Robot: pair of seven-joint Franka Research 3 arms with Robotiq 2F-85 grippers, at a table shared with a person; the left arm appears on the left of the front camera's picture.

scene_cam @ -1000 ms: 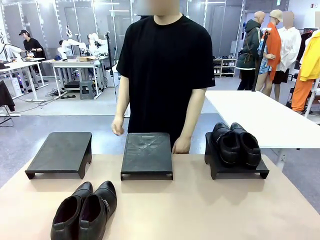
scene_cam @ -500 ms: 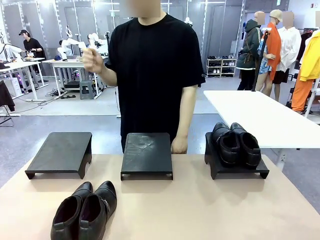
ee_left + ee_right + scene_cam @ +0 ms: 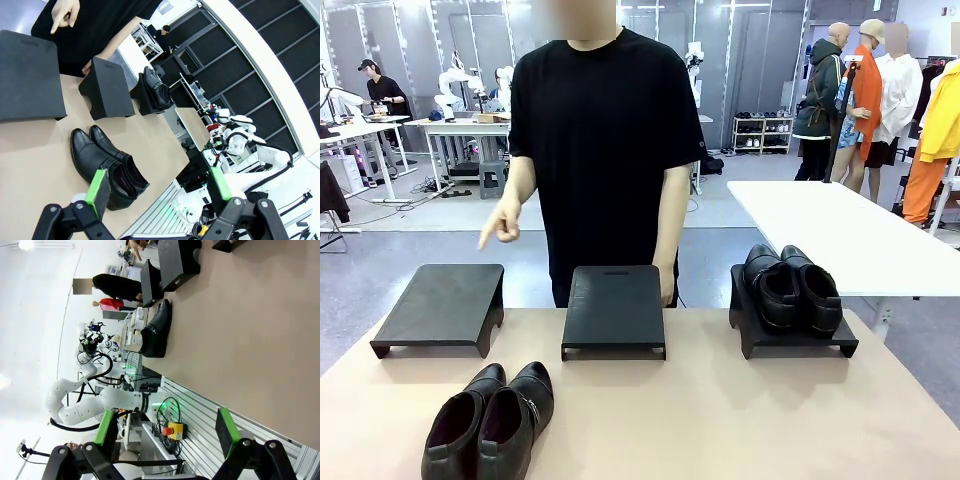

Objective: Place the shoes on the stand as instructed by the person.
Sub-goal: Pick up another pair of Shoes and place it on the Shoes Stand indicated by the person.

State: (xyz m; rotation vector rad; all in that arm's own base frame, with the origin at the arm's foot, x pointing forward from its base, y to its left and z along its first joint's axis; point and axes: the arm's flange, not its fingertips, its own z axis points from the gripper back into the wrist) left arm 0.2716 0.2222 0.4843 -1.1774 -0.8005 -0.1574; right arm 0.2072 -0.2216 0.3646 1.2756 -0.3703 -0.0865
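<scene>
Shoes [image 3: 792,288] on right stand [image 3: 800,345], spare pair [image 3: 490,425] (tabletop [image 3: 740,420])

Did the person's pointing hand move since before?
Yes. The person's hand went left, away from the middle stand, and now points down over the left stand.

Three black stands in all: left stand [image 3: 440,308], middle stand [image 3: 614,308], right stand [image 3: 795,342]. Four glossy black shoes, making two pairs: pair on the surface [image 3: 490,420], pair on the right stand [image 3: 792,288]. One tan surface [image 3: 720,420]. One person [image 3: 605,130] at the far side, with two hands: pointing hand [image 3: 500,222], other hand [image 3: 666,288] low by the middle stand. Two end effectors: left end effector [image 3: 157,184], right end effector [image 3: 165,426], two green-padded fingers on each.
</scene>
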